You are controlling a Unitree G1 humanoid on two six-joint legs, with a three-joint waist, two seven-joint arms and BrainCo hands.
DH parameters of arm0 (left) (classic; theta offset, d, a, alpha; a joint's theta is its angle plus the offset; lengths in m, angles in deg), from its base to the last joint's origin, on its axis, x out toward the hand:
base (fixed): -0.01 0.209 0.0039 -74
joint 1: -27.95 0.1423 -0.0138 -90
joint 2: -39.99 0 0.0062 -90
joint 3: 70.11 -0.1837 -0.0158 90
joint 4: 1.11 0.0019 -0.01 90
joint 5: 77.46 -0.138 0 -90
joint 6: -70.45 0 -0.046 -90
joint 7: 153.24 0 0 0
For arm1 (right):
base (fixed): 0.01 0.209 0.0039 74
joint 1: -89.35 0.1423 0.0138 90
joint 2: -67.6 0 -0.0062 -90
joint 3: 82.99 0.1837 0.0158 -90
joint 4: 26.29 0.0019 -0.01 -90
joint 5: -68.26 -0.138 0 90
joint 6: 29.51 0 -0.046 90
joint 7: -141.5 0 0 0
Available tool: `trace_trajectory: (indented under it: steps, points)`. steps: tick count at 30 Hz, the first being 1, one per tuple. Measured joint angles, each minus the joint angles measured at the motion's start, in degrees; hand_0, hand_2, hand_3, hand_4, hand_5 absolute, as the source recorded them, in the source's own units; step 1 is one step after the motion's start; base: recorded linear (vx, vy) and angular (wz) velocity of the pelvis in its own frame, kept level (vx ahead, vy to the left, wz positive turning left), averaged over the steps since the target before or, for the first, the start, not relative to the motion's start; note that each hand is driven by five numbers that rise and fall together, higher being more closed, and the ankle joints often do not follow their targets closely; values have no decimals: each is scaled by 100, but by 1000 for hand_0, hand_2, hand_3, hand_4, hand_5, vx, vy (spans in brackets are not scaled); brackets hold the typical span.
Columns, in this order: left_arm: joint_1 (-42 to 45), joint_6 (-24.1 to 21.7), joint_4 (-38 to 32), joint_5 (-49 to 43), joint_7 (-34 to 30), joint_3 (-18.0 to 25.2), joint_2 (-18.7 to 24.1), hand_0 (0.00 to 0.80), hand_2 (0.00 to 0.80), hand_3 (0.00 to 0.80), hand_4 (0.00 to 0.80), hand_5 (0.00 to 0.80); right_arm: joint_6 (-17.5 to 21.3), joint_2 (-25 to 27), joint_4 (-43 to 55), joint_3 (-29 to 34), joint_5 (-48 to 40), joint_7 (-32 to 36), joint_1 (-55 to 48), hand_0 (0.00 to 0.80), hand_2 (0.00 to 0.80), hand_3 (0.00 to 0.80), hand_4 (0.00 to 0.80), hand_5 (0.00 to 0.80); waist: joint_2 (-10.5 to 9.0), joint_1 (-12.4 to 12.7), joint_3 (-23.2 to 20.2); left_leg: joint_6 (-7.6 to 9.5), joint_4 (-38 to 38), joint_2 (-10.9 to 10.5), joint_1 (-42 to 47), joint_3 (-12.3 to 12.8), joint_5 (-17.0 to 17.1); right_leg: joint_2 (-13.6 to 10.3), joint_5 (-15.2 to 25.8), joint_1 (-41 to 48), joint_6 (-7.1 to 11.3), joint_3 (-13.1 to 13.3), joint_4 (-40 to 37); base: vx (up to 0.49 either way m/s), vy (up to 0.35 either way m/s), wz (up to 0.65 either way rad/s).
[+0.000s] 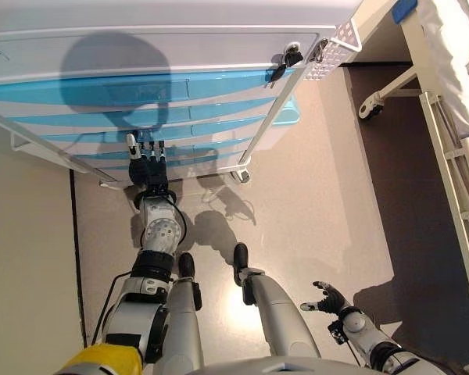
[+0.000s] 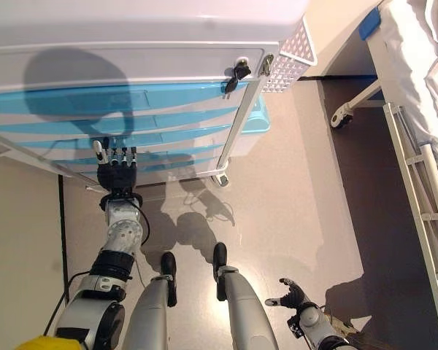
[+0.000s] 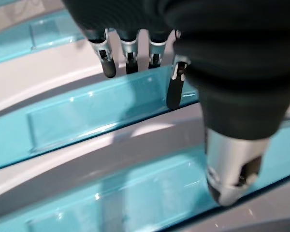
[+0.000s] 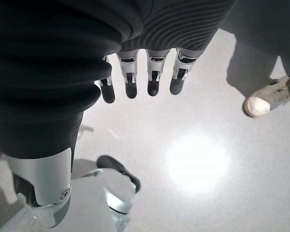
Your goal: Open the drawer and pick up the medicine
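A white cabinet on castors [image 1: 172,47] has several blue drawers [image 1: 125,117], all closed. No medicine shows. My left hand [image 1: 147,166] reaches up to the lower drawers, fingers straight, tips at a blue drawer front [image 3: 96,111]; in the left wrist view the fingers [image 3: 108,67] are straight just off the drawer face, holding nothing. My right hand [image 1: 327,298] hangs low at the right, open and empty, with straight fingers [image 4: 130,87] over the bare floor.
A key [image 1: 285,58] hangs from the cabinet's top right lock. A white perforated basket [image 1: 332,47] hangs on the cabinet's side. A bed with a white rail [image 1: 453,156] and castor [image 1: 369,105] stands at the right. A person's white shoe [image 4: 268,99] is on the floor.
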Motion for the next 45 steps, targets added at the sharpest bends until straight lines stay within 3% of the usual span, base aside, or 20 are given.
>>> trace_trajectory:
  steps: [8, 24, 45]
  points:
    - [147, 268, 232, -648, -80, -39, 404, 0, 0, 0, 0, 0, 2, 46, 32, 7, -1, -26, 45, 0, 0, 0, 0, 0, 36, -2, 253, 6, -78, -68, 33, -70, 83, -46, 1, 28, 0, -79, -13, -22, 4, 7]
    - [152, 699, 721, -902, -237, -278, 237, 0, 0, 0, 0, 0, 2, 60, 35, 207, -2, -48, 57, 0, 0, 0, 0, 0, -28, -35, 361, 9, -131, -83, 60, -51, 80, -38, 11, 62, 13, -60, -104, 0, 0, 0]
    - [-94, 684, 670, -772, -106, -270, 366, 0, 0, 0, 0, 0, 2, 138, 39, 198, -1, -14, 109, 0, 0, 0, 0, 0, -29, -187, 361, 7, -239, -59, 60, -28, 83, -52, 16, 24, 21, -41, -156, 0, 0, 0]
